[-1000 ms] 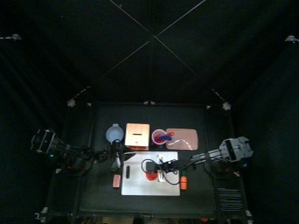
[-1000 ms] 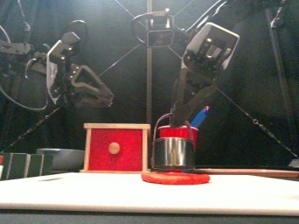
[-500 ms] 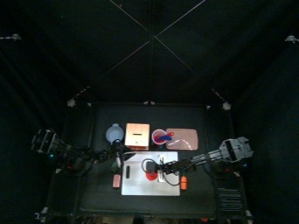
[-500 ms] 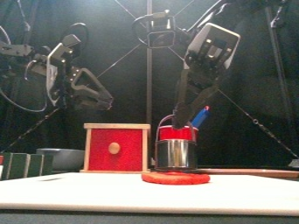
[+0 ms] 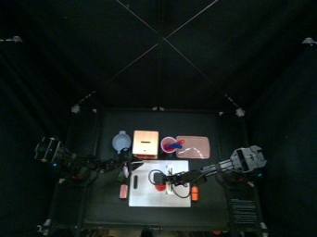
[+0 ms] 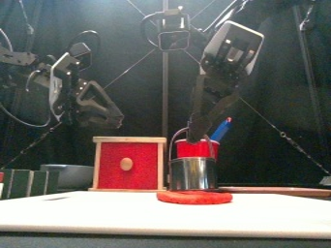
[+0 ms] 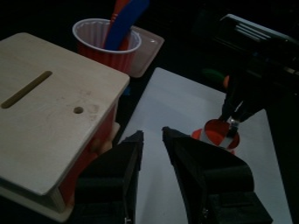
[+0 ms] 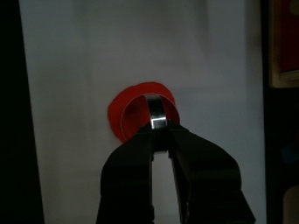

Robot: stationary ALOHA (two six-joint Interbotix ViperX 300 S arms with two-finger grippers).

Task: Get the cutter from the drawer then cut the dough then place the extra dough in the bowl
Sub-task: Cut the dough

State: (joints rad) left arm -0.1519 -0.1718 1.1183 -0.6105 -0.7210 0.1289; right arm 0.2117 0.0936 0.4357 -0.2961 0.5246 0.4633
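Observation:
The round metal cutter [image 6: 195, 172] hangs just above the flat red dough disc [image 6: 195, 197], which lies on the white cutting board [image 6: 116, 213]. My right gripper [image 6: 198, 128] comes down from above and is shut on the cutter's wire handle; the right wrist view shows the cutter [image 8: 156, 112] toward the dough's right edge. My left gripper [image 6: 101, 108] hangs in the air in front of the wooden box [image 6: 130, 163], its jaws a narrow gap apart with nothing between them. The box's red drawer front looks closed. The blue-grey bowl [image 5: 120, 142] sits left of the box.
A red cup [image 7: 111, 44] with a blue and a red knife stands just left of the pink tray [image 5: 196, 146] behind the board. Small orange things [image 5: 124, 191] lie at the board's left and right sides. Dark blocks [image 6: 26, 182] stand at the far left.
My left gripper has sunk a little. The right gripper stays on the cutter's handle over the dough.

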